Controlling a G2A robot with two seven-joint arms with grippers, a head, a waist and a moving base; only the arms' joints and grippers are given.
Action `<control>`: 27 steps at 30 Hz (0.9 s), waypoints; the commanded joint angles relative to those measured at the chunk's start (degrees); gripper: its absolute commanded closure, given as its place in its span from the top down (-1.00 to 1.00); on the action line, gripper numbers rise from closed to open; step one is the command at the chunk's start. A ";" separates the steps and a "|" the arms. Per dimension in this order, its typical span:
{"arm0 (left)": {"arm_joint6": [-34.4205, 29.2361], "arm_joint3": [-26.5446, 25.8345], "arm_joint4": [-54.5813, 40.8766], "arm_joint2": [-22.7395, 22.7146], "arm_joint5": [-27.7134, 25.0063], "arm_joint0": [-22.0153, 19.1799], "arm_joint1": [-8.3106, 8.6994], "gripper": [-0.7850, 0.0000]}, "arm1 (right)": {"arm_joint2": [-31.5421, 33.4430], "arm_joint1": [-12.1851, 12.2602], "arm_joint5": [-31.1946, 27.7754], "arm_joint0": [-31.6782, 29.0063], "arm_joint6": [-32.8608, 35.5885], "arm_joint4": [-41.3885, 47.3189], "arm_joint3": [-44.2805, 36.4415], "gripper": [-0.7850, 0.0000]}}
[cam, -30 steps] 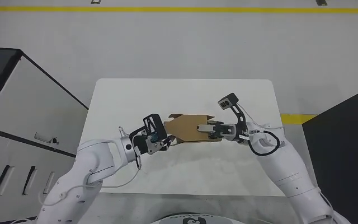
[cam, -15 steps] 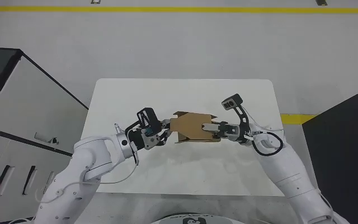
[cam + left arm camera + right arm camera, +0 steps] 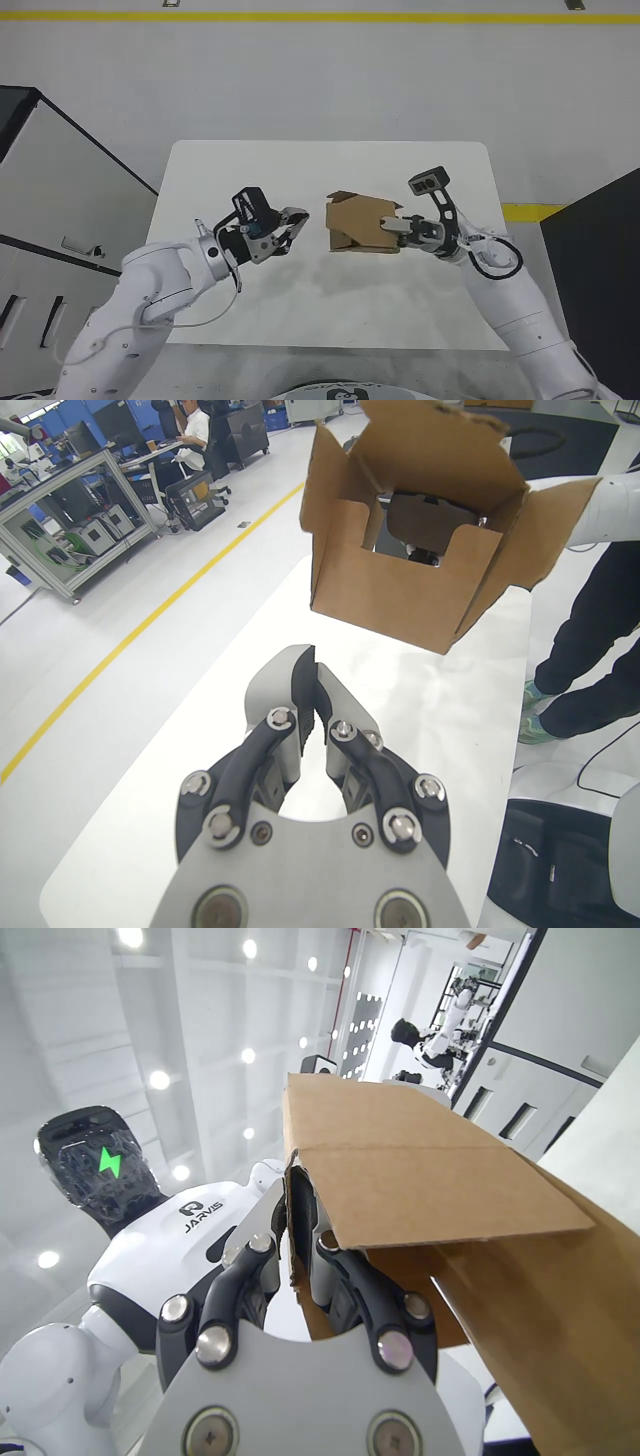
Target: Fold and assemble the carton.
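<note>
I have the carton (image 3: 360, 220) just right of centre in the top view, over the middle of the white counter (image 3: 300, 170). It is plain brown cardboard, partly opened into a box shape, with its end flaps loose and splayed. From the left wrist view it looks lifted off the surface, with a shadow on the counter below it.

My right hand (image 3: 398, 227) comes in from the right side of the top frame and is clamped on the carton's right end. On the right wrist view its fingers (image 3: 302, 1213) pinch the edge of a cardboard flap between them.

My left hand (image 3: 292, 221) sits left of centre in the top frame, level with the carton and pointing at it. It is near the carton but apart from it, with a strip of bare counter between. Its pads (image 3: 304, 680) are pressed together with nothing in them. From its wrist camera the carton's open end faces it, one notched flap folded across the mouth.

A yellow line (image 3: 320, 16) runs across the floor along the upper edge of the top frame.
</note>
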 commanded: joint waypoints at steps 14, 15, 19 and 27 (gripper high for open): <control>3.71 -0.28 -2.93 -2.88 1.00 1.77 0.06 -1.00 | -1.60 -1.55 7.67 1.89 7.36 12.43 8.62 -1.00; 3.71 -0.28 -2.93 -2.88 1.00 1.77 0.06 -1.00 | -1.60 -1.55 7.67 1.89 7.36 12.43 8.62 -1.00; 4.13 -0.37 -3.29 -2.78 1.25 1.79 0.02 -1.00 | -1.60 -1.55 7.67 1.89 7.36 12.43 8.62 -1.00; 8.40 -1.89 -7.42 -3.47 -2.04 2.37 -0.01 -1.00 | -3.11 -2.69 13.32 0.70 6.59 20.83 8.88 -1.00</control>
